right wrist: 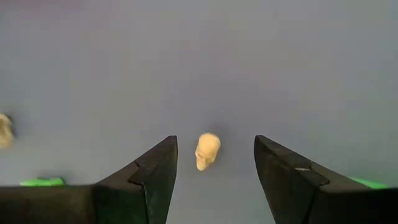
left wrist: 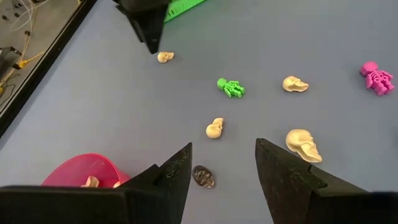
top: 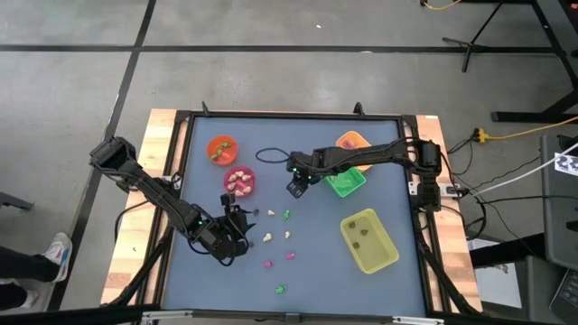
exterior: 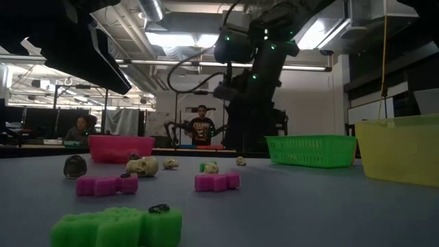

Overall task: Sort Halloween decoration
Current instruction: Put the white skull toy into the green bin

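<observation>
Tiny trinkets lie scattered on the blue table: cream skulls [left wrist: 214, 128] [left wrist: 303, 144] [left wrist: 295, 84], a dark skull [left wrist: 203, 177], a green skeleton [left wrist: 231, 88] and a pink skeleton [left wrist: 376, 78]. My left gripper [left wrist: 224, 146] is open and hovers over the table near the dark skull, beside the pink cup [top: 239, 181]. My right gripper [right wrist: 216, 140] is open at mid-table [top: 296, 188], pointing down, its fingers on either side of a small cream skull [right wrist: 207, 150] that lies on the table, apart from both.
The pink cup holds cream trinkets, and the orange cup [top: 220, 149] holds a few bits. The green tray [top: 345, 182] and orange tray [top: 352, 142] sit by the right arm, the yellow tray [top: 368, 240] nearer. More pink [top: 267, 264] and green [top: 281, 289] trinkets lie toward the near edge.
</observation>
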Controlling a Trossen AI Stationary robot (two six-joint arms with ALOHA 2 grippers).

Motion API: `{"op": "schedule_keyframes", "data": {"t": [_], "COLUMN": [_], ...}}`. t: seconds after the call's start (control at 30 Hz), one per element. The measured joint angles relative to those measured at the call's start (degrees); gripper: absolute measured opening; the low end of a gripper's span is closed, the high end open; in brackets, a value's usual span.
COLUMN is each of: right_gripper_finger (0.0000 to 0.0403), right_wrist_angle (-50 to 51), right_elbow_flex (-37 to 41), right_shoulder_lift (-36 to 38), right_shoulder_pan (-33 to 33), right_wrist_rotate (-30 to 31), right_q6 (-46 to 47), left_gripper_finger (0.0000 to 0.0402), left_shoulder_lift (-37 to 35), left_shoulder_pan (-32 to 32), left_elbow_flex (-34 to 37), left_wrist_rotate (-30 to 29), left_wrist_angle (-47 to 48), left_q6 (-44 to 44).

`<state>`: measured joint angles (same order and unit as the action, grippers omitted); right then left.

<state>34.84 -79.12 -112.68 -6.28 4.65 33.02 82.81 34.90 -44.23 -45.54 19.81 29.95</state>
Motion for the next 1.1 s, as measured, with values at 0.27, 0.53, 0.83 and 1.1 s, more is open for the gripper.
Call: {"op": "schedule_keyframes", "data": {"t": [0.27, 0.53, 0.83, 1.1], "right_gripper_finger": [0.0209, 0.0209, 0.0209, 0.0209], "right_wrist_angle": [-4.1, -5.7, -9.6, -12.2], "right_elbow_flex": [2.5, 4.4, 7.8, 8.6], "right_shoulder_lift": [-0.1, -0.1, -0.1, -0.1], "right_shoulder_pan": [2.6, 3.3, 3.3, 3.3], "right_wrist_rotate": [1.8, 6.3, 6.4, 6.3], "right_q6": [0.5, 1.5, 2.8, 2.8], "left_gripper_finger": [0.0160, 0.0160, 0.0160, 0.0160], "left_shoulder_lift": [0.0, 0.0, 0.0, 0.0], "left_shoulder_pan": [0.0, 0.0, 0.0, 0.0], "left_elbow_flex": [0.0, 0.0, 0.0, 0.0], "left_wrist_rotate": [0.0, 0.0, 0.0, 0.0], "left_wrist_angle": [0.0, 0.0, 0.0, 0.0], "left_q6": [0.0, 0.0, 0.0, 0.0]}}
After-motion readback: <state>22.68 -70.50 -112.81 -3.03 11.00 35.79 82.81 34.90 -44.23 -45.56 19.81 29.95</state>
